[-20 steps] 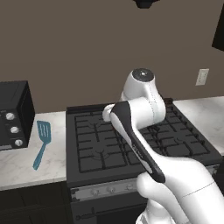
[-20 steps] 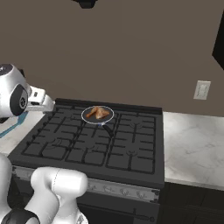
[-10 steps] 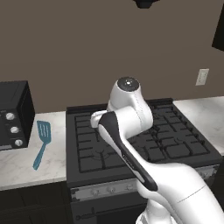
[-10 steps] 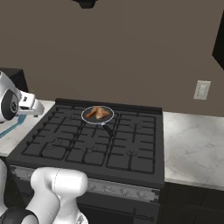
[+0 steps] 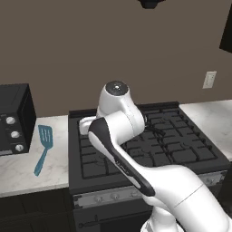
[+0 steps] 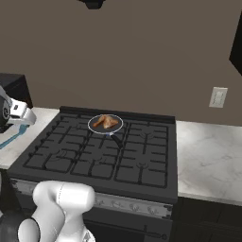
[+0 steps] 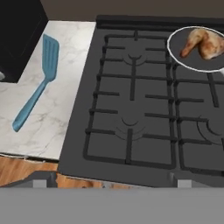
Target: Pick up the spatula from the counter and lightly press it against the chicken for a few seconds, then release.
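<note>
I'm on the reach step. The gripper (image 7: 111,180), jaws spread wide and empty, hovers over the stove (image 7: 131,109). The blue spatula (image 7: 41,74) lies flat on the marble counter (image 7: 65,127) to the stove's left. Next I need to swing left, descend, and straddle its handle.

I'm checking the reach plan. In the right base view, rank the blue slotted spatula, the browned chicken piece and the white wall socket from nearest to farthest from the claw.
1. Blue slotted spatula, far left, just below the claw.
2. Browned chicken piece, middle, in the dark round pan.
3. White wall socket, far right.
</note>
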